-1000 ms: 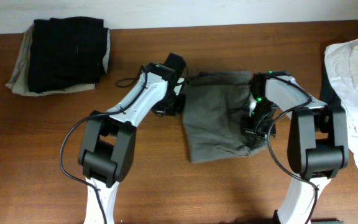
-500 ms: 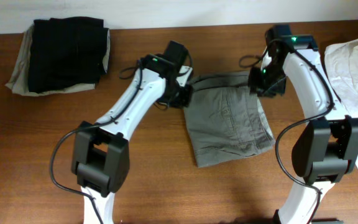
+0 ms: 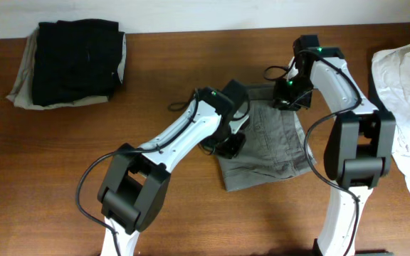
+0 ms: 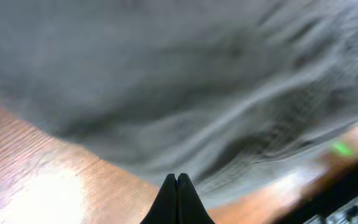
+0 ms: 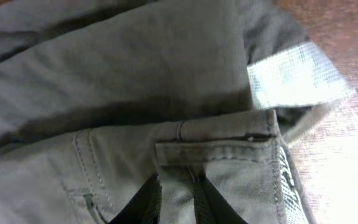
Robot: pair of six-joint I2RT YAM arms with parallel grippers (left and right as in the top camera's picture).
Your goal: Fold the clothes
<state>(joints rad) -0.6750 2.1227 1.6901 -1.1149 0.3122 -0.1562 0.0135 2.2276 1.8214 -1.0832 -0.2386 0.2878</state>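
Observation:
The grey-olive shorts [image 3: 269, 153] lie folded in the middle of the table. My left gripper [image 3: 232, 142] is at their left edge. In the left wrist view its fingers [image 4: 176, 179] are shut together and empty, just above the hem of the shorts [image 4: 166, 74]. My right gripper [image 3: 290, 99] is at the far right corner of the shorts. In the right wrist view its fingers [image 5: 176, 190] are slightly open over the shorts [image 5: 135, 81] just below the waistband, near a white label [image 5: 294, 74].
A black garment [image 3: 77, 57] lies folded on a beige one [image 3: 21, 89] at the far left. A white garment [image 3: 404, 85] lies spread at the right edge. Brown wooden table [image 3: 48, 178] surrounds them.
My right arm swung from the near right edge of the shorts to their far right corner, and the shorts now lie flatter. My left arm moved from their far left corner to their left edge.

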